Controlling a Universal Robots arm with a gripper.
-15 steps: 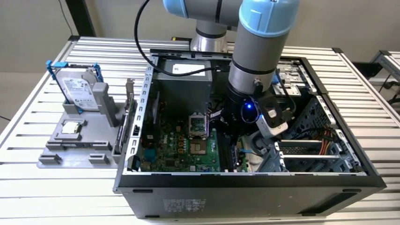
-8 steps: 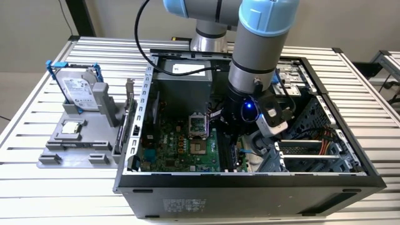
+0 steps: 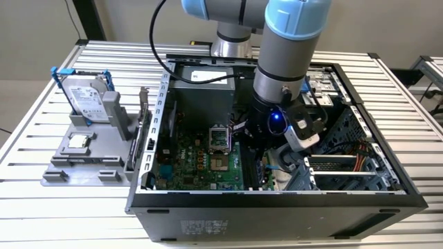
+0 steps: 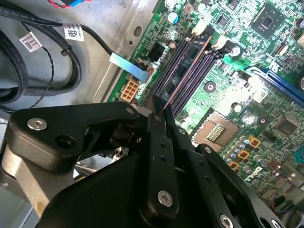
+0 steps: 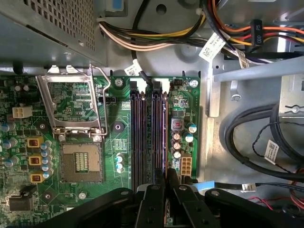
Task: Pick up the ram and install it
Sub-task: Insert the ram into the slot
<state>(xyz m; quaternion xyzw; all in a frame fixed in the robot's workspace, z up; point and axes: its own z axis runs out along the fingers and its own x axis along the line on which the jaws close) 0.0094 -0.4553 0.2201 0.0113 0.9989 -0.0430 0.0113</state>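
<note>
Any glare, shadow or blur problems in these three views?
Exterior view: even light, the open black computer case dark inside, a blue lamp glowing on the black gripper. Second wrist view: the black gripper fingers loom close and soft; the thin ram stick stays readable. First wrist view: green motherboard evenly lit.

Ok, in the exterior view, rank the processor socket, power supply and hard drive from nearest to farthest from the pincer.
1. Processor socket, beside the pincer.
2. Power supply, at the case's far end.
3. Hard drive, outside, exterior view's left.

Cables (image 5: 247,137) and drive cage (image 3: 346,171) crowd the end effector (image 5: 165,178) beside the slots (image 5: 149,137).
</note>
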